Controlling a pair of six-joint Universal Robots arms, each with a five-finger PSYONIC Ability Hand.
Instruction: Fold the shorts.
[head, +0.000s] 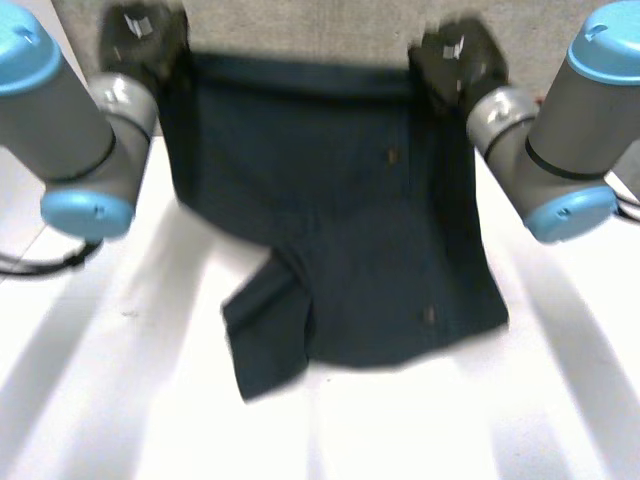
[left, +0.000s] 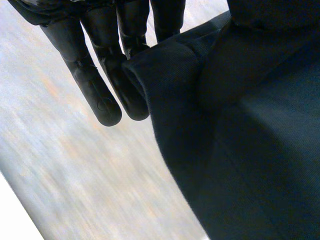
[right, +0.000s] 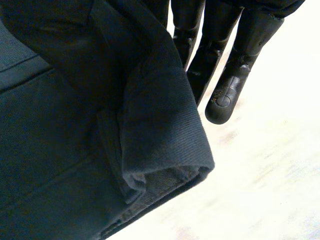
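My left hand (head: 140, 45) is pinching the left waistband corner of the shorts (head: 340, 220); my right hand (head: 455, 55) is pinching the right corner. The waistband is running across between both hands, equally near each, and the legs are hanging from it in the air above the table (head: 120, 400).

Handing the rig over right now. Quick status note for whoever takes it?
Left hand: fingers pinching one far corner of the shorts.
Right hand: fingers pinching the other far corner.
Far edge looks lifted between the hands; the rest hangs in the air above the table, with one leg rumpled under on the left-arm side.
Done: both corners grasped.
Left: no clean fold yet; smooth that leg, then fold.
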